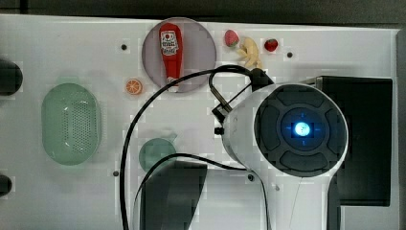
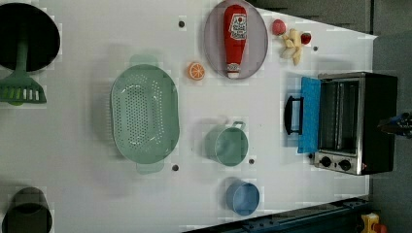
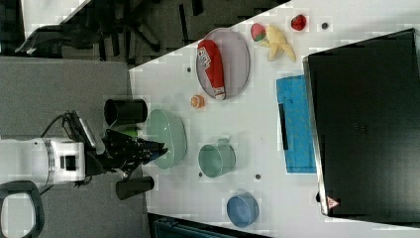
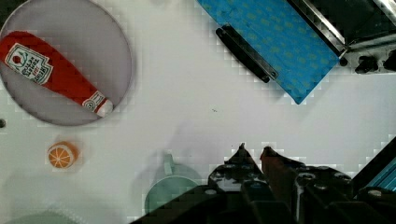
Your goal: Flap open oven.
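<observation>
The oven, a large boxy black toaster oven with a silver-framed front, sits at the left view's right edge of a white table. Its long axis runs up and down in the left view, and its front faces the left view's left, toward the middle of the table. The blue glass flap door is folded down flat onto the table in front of the open cavity, its dark bar handle at the far edge, pointing away from the oven body. Two small black knobs sit at the lower end of the front panel in the left view.

In the right view the oven fills the right view's right side, with the blue door lying flat to its left.

The robot's black gripper hovers above the table, well apart from the door, its two fingertips nearly together with just a narrow gap and nothing held between them. In the right view the gripper, high above the table, only overlaps a pale green perforated oval colander.

Near the oven's door lie a pale green cup with a handle, a round blue bowl, and a grey round plate holding a red ketchup bottle
</observation>
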